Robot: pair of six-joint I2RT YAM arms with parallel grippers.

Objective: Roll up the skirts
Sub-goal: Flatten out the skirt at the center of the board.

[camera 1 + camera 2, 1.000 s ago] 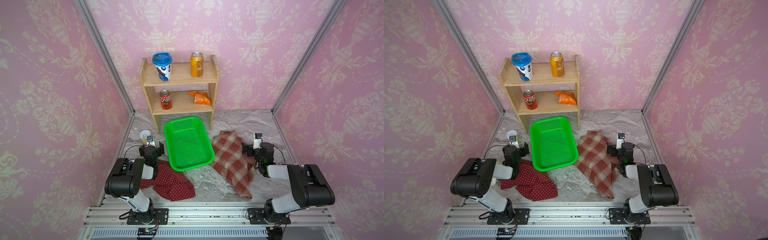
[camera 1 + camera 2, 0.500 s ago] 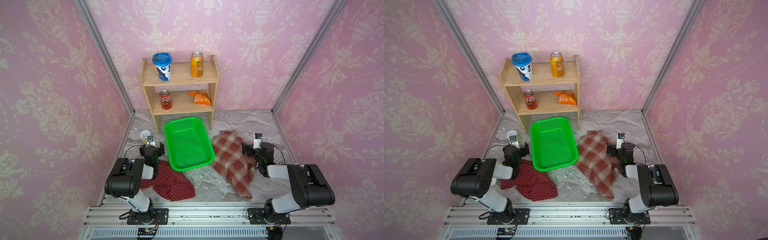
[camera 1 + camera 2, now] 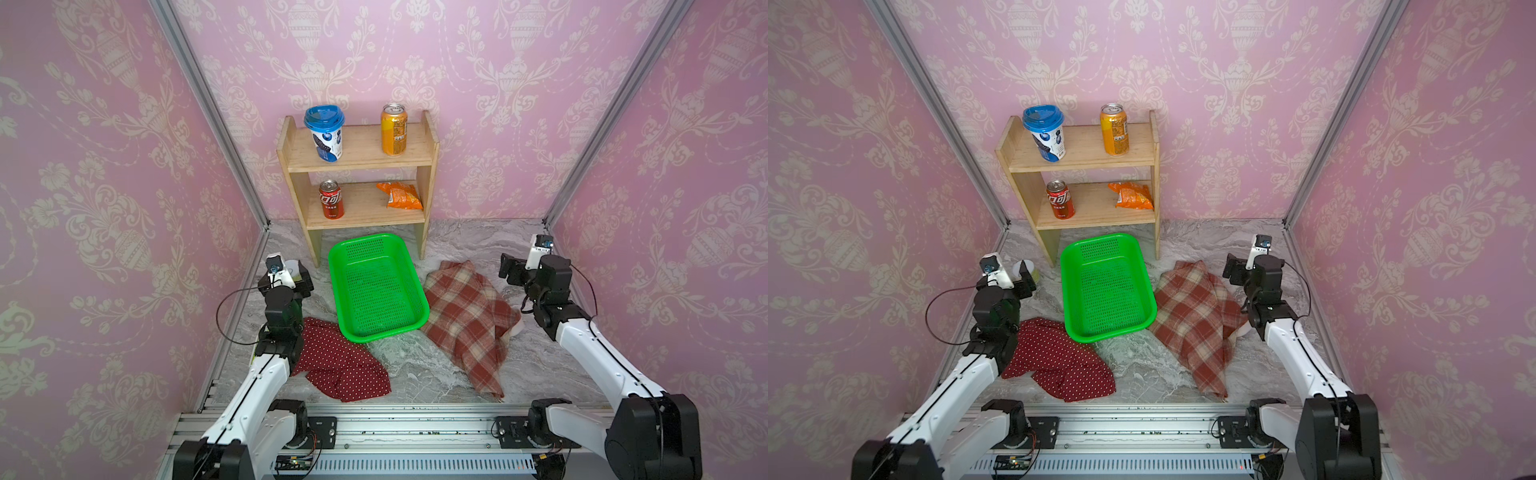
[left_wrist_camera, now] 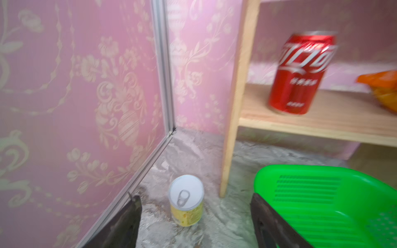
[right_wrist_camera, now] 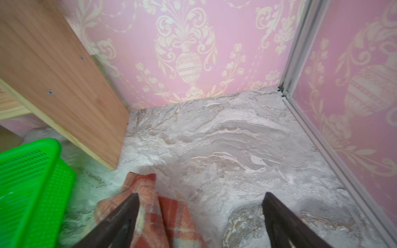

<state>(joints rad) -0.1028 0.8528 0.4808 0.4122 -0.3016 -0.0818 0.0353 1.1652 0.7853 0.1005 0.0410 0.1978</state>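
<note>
So, layout: a green basket [image 3: 382, 333] sits mid-way across the marbled table [image 3: 415, 365], in front of a wooden shelf [image 3: 357, 160].
Plaid skirt: the plaid skirt [image 3: 465, 320] lies unrolled and loosely creased just to the right of the basket, its near edge close against the basket's rim (whether it is tucked under cannot be told).
Polka-dot skirt: the polka-dot skirt [image 3: 340, 361] lies crumpled and unrolled at the basket's front-left corner, partly hidden by the left arm in both top views.
Left gripper: the left gripper [image 4: 194, 195] has its fingers spread wide with nothing held, and faces the back-left corner, where a small yellow can [image 4: 186, 199] stands upright on the table ahead of it.
Right gripper: the right gripper [image 5: 201, 193] has its fingers parted wide and is empty. The plaid skirt's far corner lies well below the fingers, and they do not touch it.
Shelf contents: a blue-lidded cup [image 3: 326, 133] and an orange can [image 3: 394, 129] stand on top, with a red can [image 4: 300, 73] and an orange snack bag [image 3: 401, 195] on the level below.
</note>
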